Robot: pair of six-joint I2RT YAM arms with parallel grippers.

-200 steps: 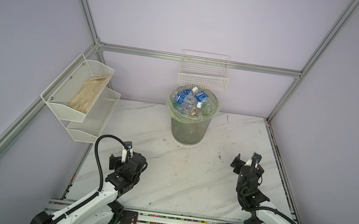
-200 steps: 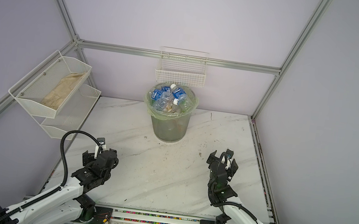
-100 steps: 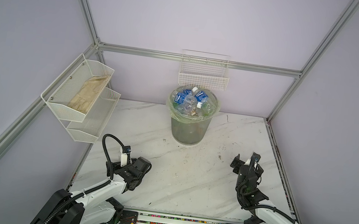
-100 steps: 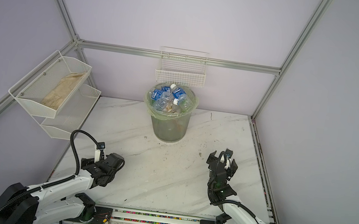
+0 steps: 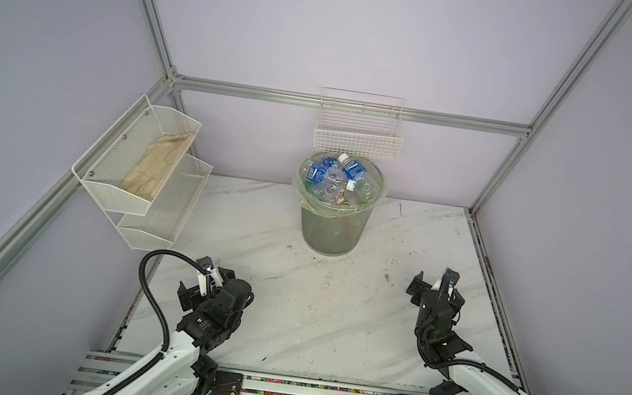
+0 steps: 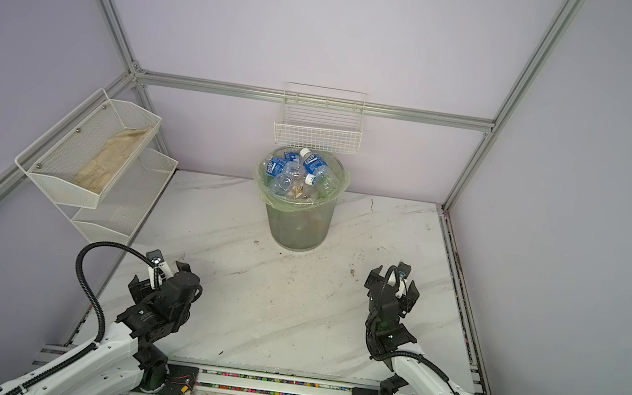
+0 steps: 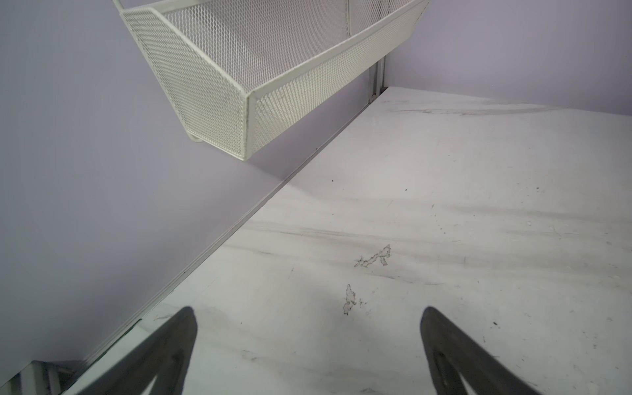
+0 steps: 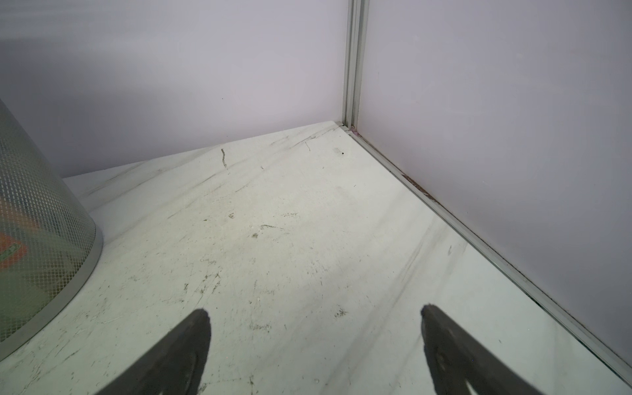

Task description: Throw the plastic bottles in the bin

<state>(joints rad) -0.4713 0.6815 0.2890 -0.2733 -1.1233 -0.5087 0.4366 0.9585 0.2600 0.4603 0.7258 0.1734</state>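
- The left tool (image 7: 307, 309) is held low over the near left of the bench (image 5: 331, 314). It is spread wide with nothing in it and pointed toward the mesh shelf (image 5: 117, 196) on the side wall.
- The right tool (image 8: 314, 308) is held likewise at the near right, spread wide and empty, aimed at the far right corner.
- Both are judged to be parked clear of the work, because nothing is left to be gripped.
- No bottle is seen on the bench in both top views; only scuffs are shown.
- A beige cloth (image 5: 155, 167) is kept in the shelf's upper tier, off the bench.
- The bin (image 5: 328, 229) is stood at the far middle of the bench, where it can be reached by either arm. A green bag (image 5: 307, 201) is folded over its rim so that the liner is held open.
- The plastic bottles (image 5: 334, 178) are piled inside it to the rim, so the task is judged done or nearly so.
- A wire basket (image 5: 358, 137) is hung on the back wall just above the bin.
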